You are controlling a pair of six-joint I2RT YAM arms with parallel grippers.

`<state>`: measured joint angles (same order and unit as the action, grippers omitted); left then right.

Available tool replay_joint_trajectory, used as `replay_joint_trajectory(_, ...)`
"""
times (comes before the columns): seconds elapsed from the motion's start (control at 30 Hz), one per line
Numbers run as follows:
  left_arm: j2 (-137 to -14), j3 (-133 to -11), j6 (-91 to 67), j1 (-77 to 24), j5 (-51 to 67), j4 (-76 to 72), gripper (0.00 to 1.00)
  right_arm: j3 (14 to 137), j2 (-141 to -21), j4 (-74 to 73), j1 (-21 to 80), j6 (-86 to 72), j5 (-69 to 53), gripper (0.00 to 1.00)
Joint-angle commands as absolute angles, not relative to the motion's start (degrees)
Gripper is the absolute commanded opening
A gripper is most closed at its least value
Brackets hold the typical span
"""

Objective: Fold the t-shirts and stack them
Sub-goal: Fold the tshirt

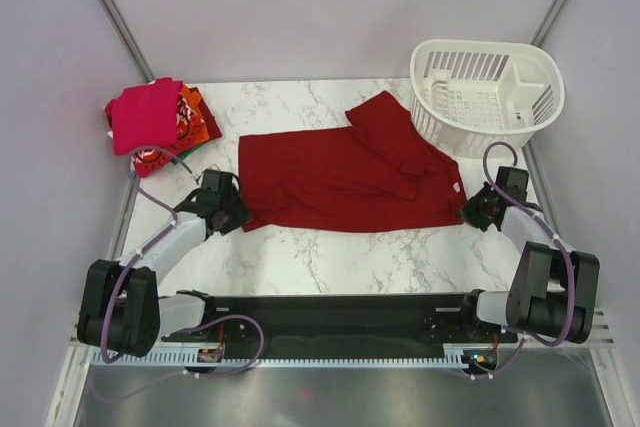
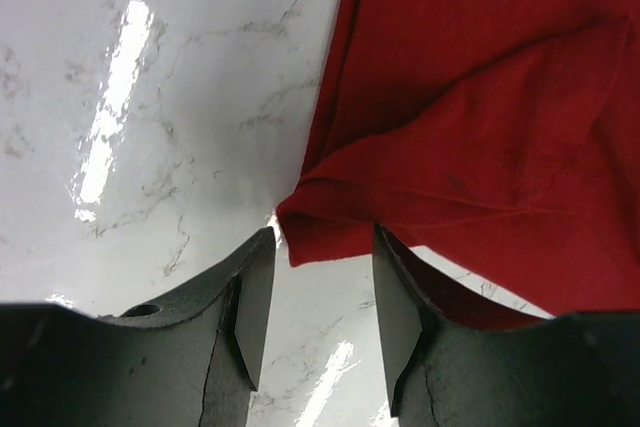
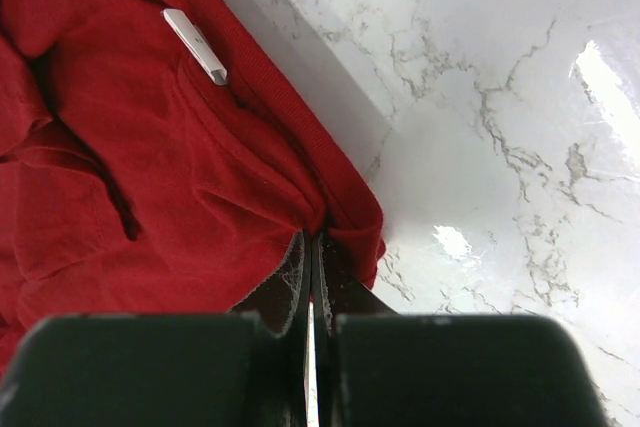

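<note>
A plain dark red t-shirt (image 1: pixel 340 175) lies spread on the marble table, one sleeve folded over near the basket. Its white neck label (image 3: pixel 196 45) shows in the right wrist view. My left gripper (image 1: pixel 243 215) is open at the shirt's near left corner (image 2: pixel 320 237); the cloth edge lies just ahead of the fingertips. My right gripper (image 1: pixel 470 215) is shut on the shirt's right edge (image 3: pixel 345 217) near the collar. A stack of folded shirts, magenta-pink (image 1: pixel 145 112) on top of orange and red printed ones (image 1: pixel 190 117), sits at the far left.
A white plastic slotted basket (image 1: pixel 487 95) stands at the far right, close to the shirt's folded sleeve. Bare marble (image 1: pixel 340 257) lies between the shirt and the black rail at the near edge. Grey walls close in on both sides.
</note>
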<state>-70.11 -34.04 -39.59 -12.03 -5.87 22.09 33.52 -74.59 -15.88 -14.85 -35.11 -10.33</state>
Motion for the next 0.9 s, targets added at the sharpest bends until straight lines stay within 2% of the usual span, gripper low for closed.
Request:
replay_joint_trajectory(0.0, -69.69, -34.36, -38.24, -12.22, -7.38, 17.14, 0.50, 33.57, -75.14, -13.62, -14.94, -34.28, -11.60, 0.00)
replay_joint_trajectory(0.3, -76.38, -35.60, -38.76, -12.22, -6.24, 16.08, 0.45, 33.49, -75.50, -13.54, -14.94, -34.01, -11.60, 0.00)
replay_joint_trajectory(0.4, -76.11, -35.51, -38.58, -12.22, -5.98, 15.73, 0.33, 33.49, -75.59, -13.45, -14.94, -34.01, -11.34, 0.00)
replay_joint_trajectory(0.43, -75.68, -35.42, -38.58, -12.22, -5.89, 15.65, 0.22, 33.49, -75.59, -13.45, -14.94, -34.01, -11.42, 0.00)
replay_joint_trajectory(0.53, -73.84, -35.51, -38.23, -12.22, -5.71, 15.73, 0.02, 33.49, -75.41, -13.45, -14.85, -34.01, -11.25, 0.00)
replay_joint_trajectory(0.67, -69.54, -37.95, -37.09, -12.22, -5.45, 19.67, 0.02, 33.66, -74.36, -14.32, -14.85, -33.92, -10.20, 0.00)
replay_joint_trajectory(0.8, -66.89, -44.20, -33.84, -12.04, -7.38, 31.01, 0.02, 34.98, -70.32, -17.57, -15.12, -34.72, -7.83, 0.00)
replay_joint_trajectory(0.87, -66.36, -47.53, -31.74, -11.43, -4.41, 37.48, 0.02, 36.47, -68.12, -18.98, -15.12, -34.63, -7.47, 0.00)
